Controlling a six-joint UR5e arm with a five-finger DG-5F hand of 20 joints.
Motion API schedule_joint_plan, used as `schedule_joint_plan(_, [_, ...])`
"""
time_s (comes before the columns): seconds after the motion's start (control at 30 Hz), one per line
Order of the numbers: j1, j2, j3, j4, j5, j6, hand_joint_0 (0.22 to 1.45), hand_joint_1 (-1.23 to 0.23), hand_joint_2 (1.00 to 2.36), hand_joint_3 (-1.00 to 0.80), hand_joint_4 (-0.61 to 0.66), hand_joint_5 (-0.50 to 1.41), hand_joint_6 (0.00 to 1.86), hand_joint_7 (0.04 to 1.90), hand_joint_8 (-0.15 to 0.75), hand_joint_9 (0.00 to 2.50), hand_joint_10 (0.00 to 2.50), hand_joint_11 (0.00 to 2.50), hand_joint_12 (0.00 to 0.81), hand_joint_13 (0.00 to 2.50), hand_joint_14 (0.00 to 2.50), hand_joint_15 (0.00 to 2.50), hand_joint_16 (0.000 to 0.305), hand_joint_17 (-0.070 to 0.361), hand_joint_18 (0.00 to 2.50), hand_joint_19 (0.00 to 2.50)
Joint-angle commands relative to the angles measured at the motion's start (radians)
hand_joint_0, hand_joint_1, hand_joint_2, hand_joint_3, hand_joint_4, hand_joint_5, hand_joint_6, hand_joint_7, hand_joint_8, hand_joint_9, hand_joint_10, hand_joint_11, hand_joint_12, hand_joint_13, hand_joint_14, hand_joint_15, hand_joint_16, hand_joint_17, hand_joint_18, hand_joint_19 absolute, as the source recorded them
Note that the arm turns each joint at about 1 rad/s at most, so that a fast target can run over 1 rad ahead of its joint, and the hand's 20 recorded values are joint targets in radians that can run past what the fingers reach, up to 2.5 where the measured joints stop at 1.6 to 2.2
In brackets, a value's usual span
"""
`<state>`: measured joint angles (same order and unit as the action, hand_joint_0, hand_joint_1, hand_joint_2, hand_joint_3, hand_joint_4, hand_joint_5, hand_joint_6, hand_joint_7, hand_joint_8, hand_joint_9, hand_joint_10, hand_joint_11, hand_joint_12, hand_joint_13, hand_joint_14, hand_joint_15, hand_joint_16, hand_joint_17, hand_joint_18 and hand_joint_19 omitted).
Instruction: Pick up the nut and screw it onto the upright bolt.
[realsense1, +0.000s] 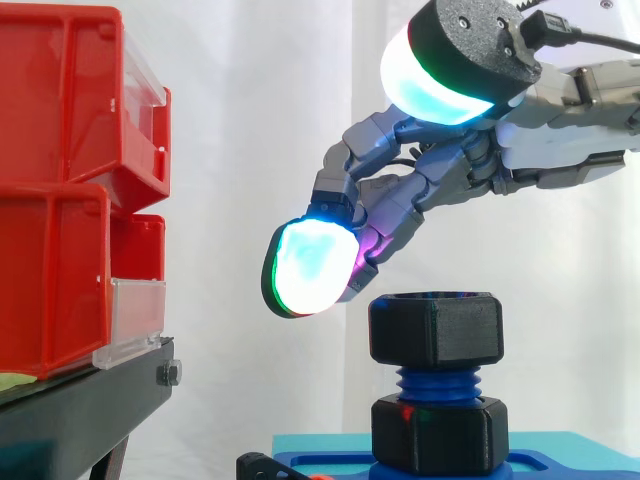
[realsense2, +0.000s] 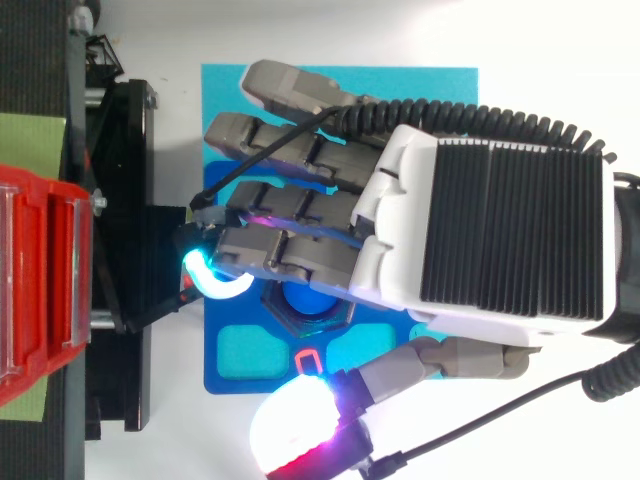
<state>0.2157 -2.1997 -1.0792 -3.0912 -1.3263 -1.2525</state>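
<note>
While the side view looks level across the work, the nut (realsense1: 437, 328) sits on top of the upright bolt (realsense1: 437, 382), its top face level and its bore in line with the bolt's vertical long axis. Blue thread shows between it and a second black nut (realsense1: 440, 432) lower down on the blue base (realsense1: 330, 462). The robot hand (realsense1: 440, 180) comes in from the upper right, released, with loosely bent fingers that grasp nothing. One glowing fingertip (realsense1: 310, 265) hangs just beside the nut's upper left edge without touching it. The thumb pad (realsense1: 440, 85) stands well above. Left of the nut there is open room as far as the red bins (realsense1: 55, 200) on the black stand (realsense1: 90, 400).

Seen from above, the robot hand (realsense2: 500, 230) lies across the blue base (realsense2: 240, 350) and the cyan mat (realsense2: 440, 90), fingers pointing toward the red bins (realsense2: 40, 270). The bolt's blue end (realsense2: 305, 300) shows just beside the nearest finger, pointing straight up at the camera. The black stand (realsense2: 120, 200) runs close along the mat's edge on the fingertip side.
</note>
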Motion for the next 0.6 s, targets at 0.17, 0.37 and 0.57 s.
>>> schedule_joint_plan(0.17, [0.002,0.0,-0.038,0.003,-0.002,0.007,0.47,-0.12,1.0,-0.5,0.22,-0.09,0.5,0.82,0.304,0.72,0.0,0.0,0.393,0.25,0.0,0.0,0.047,0.105,0.0,0.0])
schedule_joint_plan(0.37, [0.002,0.0,-0.056,0.051,-0.004,0.018,0.47,-0.14,1.0,-0.5,0.26,-0.07,0.5,0.92,0.309,0.78,0.0,0.0,0.385,0.3,0.0,0.0,0.044,0.1,0.0,0.0])
schedule_joint_plan(0.57, [0.001,0.0,-0.056,0.049,-0.017,0.018,0.48,-0.15,1.0,-0.5,0.25,-0.05,0.5,1.04,0.31,0.83,0.0,0.0,0.382,0.34,0.0,0.0,0.042,0.095,0.01,0.0])
